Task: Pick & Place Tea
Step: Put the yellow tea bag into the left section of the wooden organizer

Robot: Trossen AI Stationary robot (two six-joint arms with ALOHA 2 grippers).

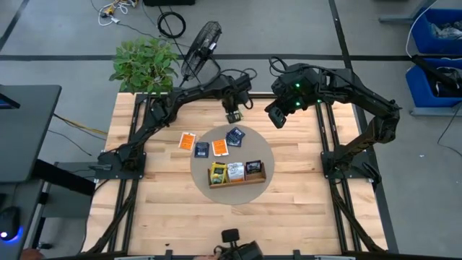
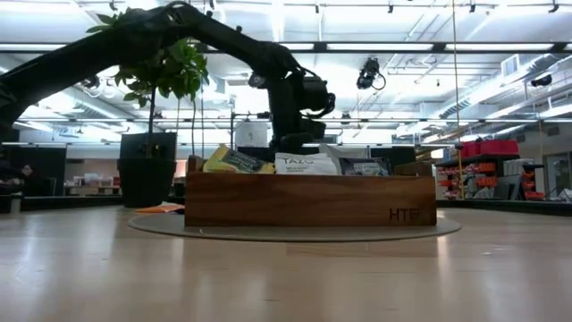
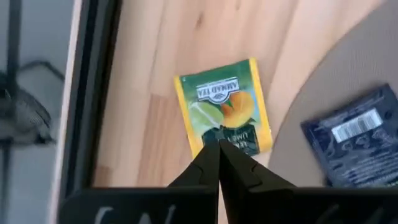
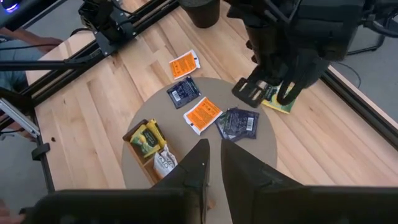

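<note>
A green and yellow tea packet point(image 3: 221, 102) is on the bare wood just beyond the round grey mat point(image 1: 268, 155), with my left gripper point(image 3: 217, 148) shut above it, empty. Loose on the mat and the wood beside it lie two orange packets point(image 1: 187, 141) point(image 1: 219, 147) and three dark blue packets point(image 1: 202, 149) point(image 1: 234, 136). Other packets stand in the wooden tray point(image 1: 238, 182) at the mat's near side. My right gripper point(image 4: 214, 149) hangs high over the table's far right with a narrow gap between its fingers and nothing in it. My left gripper holds nothing between its two fingertips. The fingers come steeply from above, pointing down. The packet lies on the wood below the fingertips, face up.
A potted plant point(image 1: 144, 61) stands on the table's far left corner, and a small fan point(image 1: 202, 43) stands beyond the table's far edge. Black frame rails point(image 1: 133, 137) run along both sides of the table. The wood on the near half of the table point(image 1: 231, 224) is bare.
</note>
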